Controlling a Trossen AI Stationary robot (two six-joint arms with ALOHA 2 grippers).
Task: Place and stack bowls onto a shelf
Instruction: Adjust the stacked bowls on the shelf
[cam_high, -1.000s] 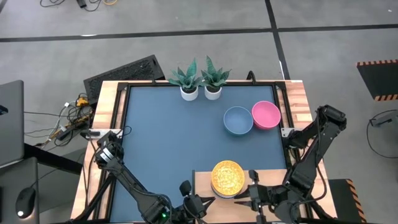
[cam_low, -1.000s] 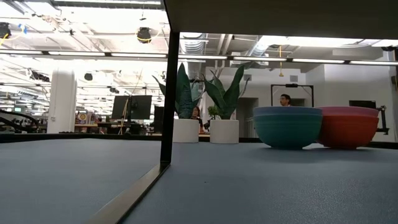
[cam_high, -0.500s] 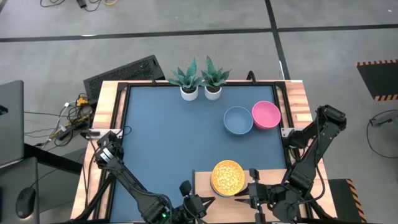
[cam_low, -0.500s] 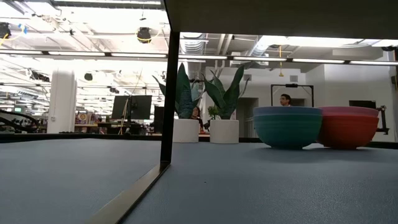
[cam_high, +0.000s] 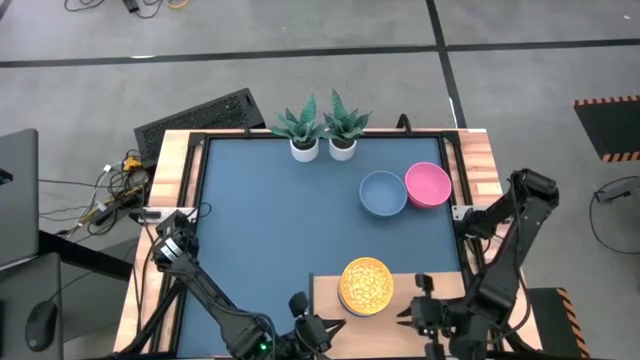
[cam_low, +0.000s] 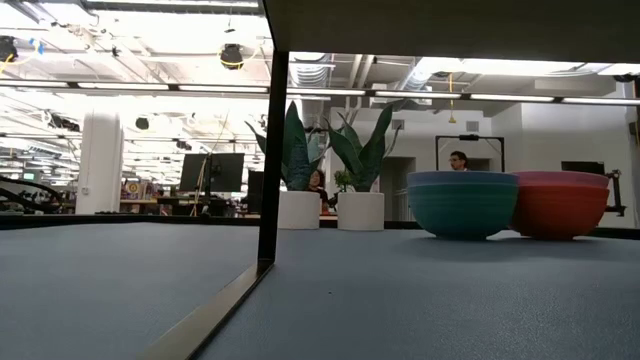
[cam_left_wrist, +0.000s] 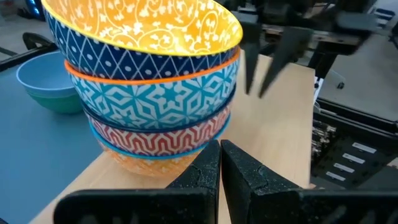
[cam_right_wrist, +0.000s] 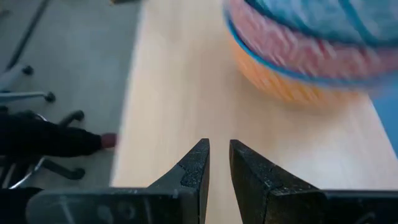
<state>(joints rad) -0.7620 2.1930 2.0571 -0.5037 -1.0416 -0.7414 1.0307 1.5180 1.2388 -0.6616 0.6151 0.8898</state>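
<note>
A stack of small patterned bowls (cam_high: 365, 287), a yellow one on top, rests by its base on the pale wood shelf (cam_high: 328, 292) at the table's near edge. My right gripper (cam_high: 412, 303) is just right of the stack, fingers slightly apart and empty; the right wrist view shows it (cam_right_wrist: 219, 146) over the bare shelf (cam_right_wrist: 186, 93), with the stack (cam_right_wrist: 305, 50) ahead. My left gripper (cam_left_wrist: 219, 149) is shut and empty, just left of the stack (cam_left_wrist: 149, 81). A grey-blue bowl (cam_high: 383, 193) and a pink bowl (cam_high: 428, 185) stand on the blue tabletop at the far right.
Two white plant pots (cam_high: 323, 148) stand at the table's far edge. The low view shows the shelf's underside (cam_low: 450, 25) and a dark leg (cam_low: 272, 150), with the two plain bowls (cam_low: 505, 205) beyond. People show in the room behind.
My right gripper has drawn back from the bowl stack toward the table's right edge. The stack stays in place on the shelf.
</note>
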